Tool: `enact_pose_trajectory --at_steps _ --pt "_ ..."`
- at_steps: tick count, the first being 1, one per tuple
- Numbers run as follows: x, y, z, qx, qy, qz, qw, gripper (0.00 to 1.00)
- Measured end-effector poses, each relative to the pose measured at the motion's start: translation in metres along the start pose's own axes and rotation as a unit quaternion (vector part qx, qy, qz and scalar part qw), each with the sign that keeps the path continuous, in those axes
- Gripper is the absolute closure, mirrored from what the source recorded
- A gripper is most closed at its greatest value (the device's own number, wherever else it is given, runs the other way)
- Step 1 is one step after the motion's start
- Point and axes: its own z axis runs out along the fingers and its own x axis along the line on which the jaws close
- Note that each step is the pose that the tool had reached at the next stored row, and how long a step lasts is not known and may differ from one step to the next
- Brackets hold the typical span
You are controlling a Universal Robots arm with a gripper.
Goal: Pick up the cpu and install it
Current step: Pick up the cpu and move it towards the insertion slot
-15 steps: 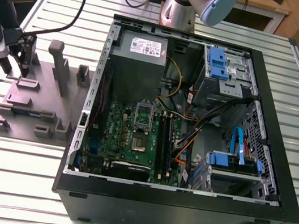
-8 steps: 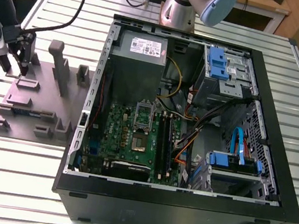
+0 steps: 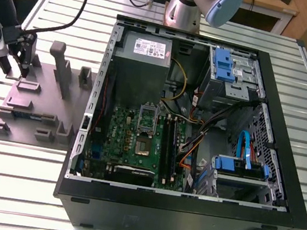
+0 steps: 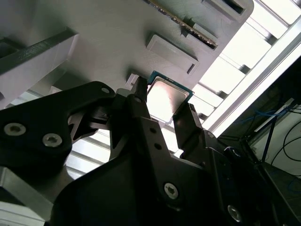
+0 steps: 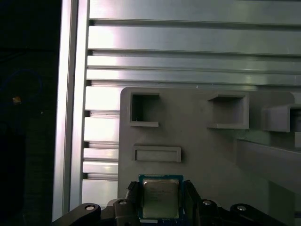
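Observation:
The cpu (image 5: 160, 197), a small square chip with a silvery top and teal rim, sits between my two dark fingers in both wrist views. My gripper (image 5: 160, 188) is shut on it, one finger against each opposite edge of the chip (image 4: 164, 99). In the exterior view my gripper (image 3: 16, 71) hangs at the far corner of the grey fixture plate (image 3: 38, 101), on the exterior view's left. Inside the open computer case (image 3: 185, 209), well off to the exterior view's right, the dark metal-framed socket (image 3: 143, 147) lies on the green motherboard (image 3: 131, 141).
The fixture plate carries upright grey posts (image 3: 61, 67) and small raised blocks (image 5: 157, 154). A grey power supply box (image 3: 142, 60), drive bays with blue latches (image 3: 229, 68) and loose cables (image 3: 196, 140) fill the case. The slatted metal table (image 3: 12, 186) runs all round.

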Motion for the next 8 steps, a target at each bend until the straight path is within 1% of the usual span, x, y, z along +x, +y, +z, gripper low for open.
enact_pose_trajectory --at_steps 2,8 --pt "0.0 0.0 -0.0002 0.0 0.0 0.0 1.0 0.53" --pt "0.0001 0.0002 -0.0046 0.0 0.0 0.0 1.0 0.53"
